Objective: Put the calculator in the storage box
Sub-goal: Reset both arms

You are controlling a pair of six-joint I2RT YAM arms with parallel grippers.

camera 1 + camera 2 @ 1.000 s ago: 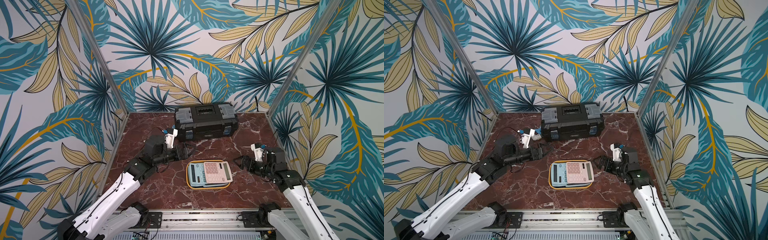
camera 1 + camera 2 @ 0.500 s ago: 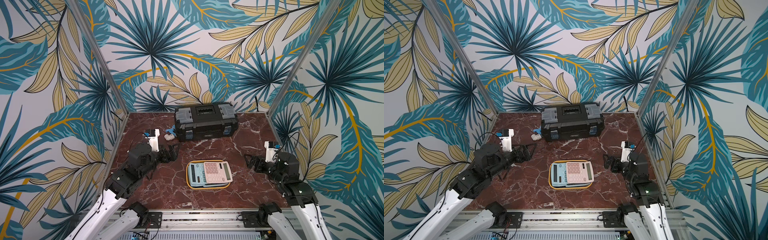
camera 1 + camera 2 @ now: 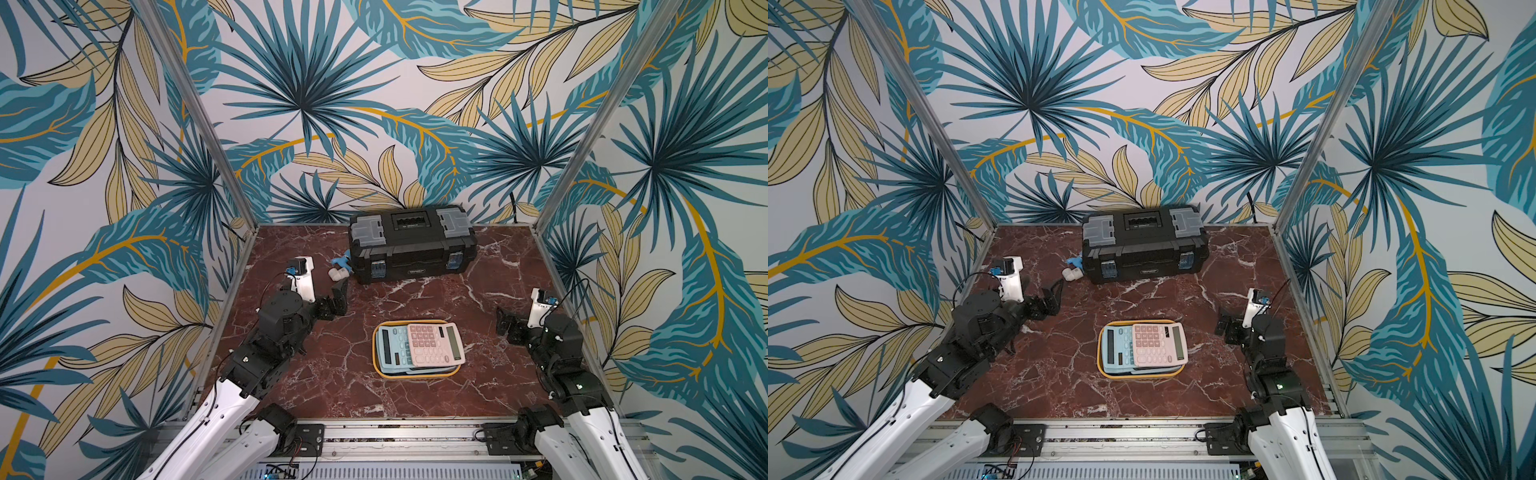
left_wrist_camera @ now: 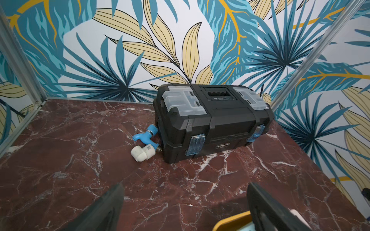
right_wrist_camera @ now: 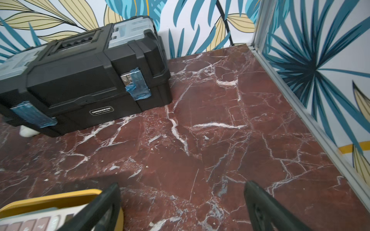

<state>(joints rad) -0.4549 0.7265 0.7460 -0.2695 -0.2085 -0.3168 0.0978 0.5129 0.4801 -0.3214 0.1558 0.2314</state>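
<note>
The yellow storage box point(image 3: 415, 375) point(image 3: 1142, 376) lies at the middle front of the marble table. Inside it a pink calculator point(image 3: 435, 344) point(image 3: 1158, 344) rests partly on top of a light blue calculator point(image 3: 390, 347) point(image 3: 1113, 347). My left gripper point(image 3: 334, 299) point(image 4: 184, 200) hovers open and empty to the box's left and further back. My right gripper point(image 3: 508, 326) point(image 5: 182, 200) is open and empty just right of the box. A corner of the box point(image 4: 230, 221) point(image 5: 50, 200) shows in each wrist view, and the pink calculator point(image 5: 30, 222) shows in the right one.
A closed black toolbox point(image 3: 411, 245) point(image 4: 212, 124) point(image 5: 80, 80) with grey lid compartments stands at the back centre. A blue and white pipe fitting point(image 3: 340, 268) point(image 4: 144, 144) lies against its left end. Leaf-patterned walls with metal posts enclose the table on three sides.
Both arms have drawn back, the left gripper moving left and the right gripper moving right, away from the box. The calculators and box have not moved.
</note>
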